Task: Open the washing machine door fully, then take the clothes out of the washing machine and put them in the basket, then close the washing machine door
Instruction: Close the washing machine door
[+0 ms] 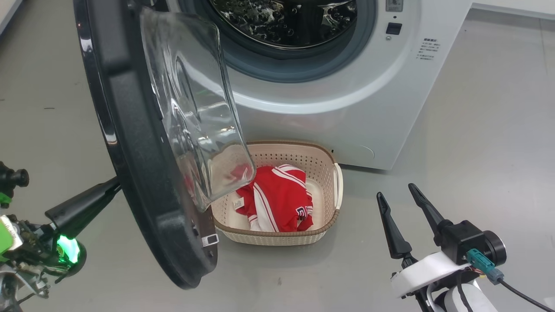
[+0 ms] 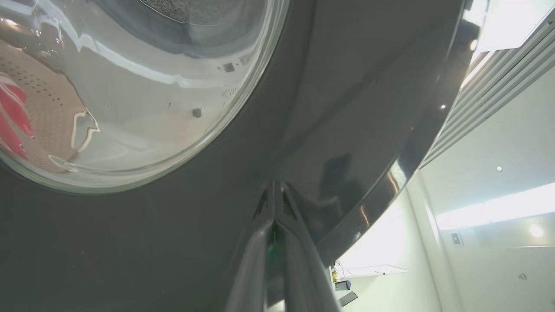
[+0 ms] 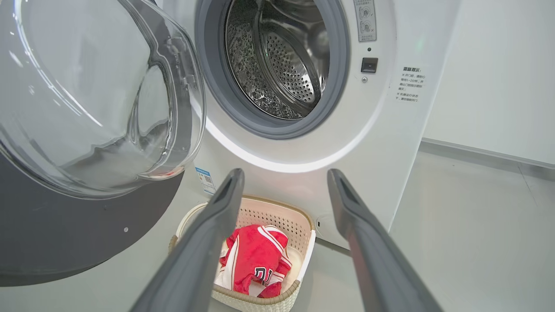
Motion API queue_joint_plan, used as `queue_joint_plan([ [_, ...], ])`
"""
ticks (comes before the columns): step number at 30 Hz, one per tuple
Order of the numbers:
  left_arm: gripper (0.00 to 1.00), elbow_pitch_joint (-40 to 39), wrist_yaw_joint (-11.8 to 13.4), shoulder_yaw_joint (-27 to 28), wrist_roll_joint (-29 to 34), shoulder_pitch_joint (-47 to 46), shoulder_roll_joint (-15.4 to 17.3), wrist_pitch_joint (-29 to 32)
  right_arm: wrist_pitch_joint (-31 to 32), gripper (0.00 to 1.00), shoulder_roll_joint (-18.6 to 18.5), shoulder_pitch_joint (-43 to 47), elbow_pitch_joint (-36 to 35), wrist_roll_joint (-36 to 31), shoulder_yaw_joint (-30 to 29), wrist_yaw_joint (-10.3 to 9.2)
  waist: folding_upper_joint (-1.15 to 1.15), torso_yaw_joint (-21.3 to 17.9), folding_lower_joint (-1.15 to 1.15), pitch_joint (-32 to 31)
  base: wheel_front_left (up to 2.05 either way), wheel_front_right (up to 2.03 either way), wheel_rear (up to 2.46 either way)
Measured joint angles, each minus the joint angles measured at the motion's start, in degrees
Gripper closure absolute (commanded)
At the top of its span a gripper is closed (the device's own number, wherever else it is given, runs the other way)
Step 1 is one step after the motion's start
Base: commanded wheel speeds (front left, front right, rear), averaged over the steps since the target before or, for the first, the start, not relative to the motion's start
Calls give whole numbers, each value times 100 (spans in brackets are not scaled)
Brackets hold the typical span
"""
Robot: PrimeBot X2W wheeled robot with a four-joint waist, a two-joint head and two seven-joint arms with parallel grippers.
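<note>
Pushing seems your step: left jaws shut and empty, tips against the black ring of the washing machine door (image 1: 125, 130); press steadily through the swing and keep the wide-open, empty right jaws clear. Beyond, the clothes (image 1: 277, 199) lie in the basket (image 1: 282, 237) on grey floor (image 1: 477, 151) before the washing machine (image 1: 347, 108).

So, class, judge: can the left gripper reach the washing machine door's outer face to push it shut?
Probably yes: the left gripper, shut, looks pressed tip-first against the washing machine door on its outer ring, nothing between.
</note>
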Motion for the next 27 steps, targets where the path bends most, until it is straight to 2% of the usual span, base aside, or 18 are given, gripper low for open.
queue_joint_plan([
  [19, 100, -914, -7, -304, -167, 26, -132, 244, -65, 0, 53, -244, -7, 59, 1, -3, 0, -868, 0, 344, 0, 0, 0],
  [27, 100, -1093, 90, -358, -207, -110, -238, 207, -74, 0, 89, -440, -3, 80, -14, -2, 0, -1230, 0, 554, 0, 0, 0],
])
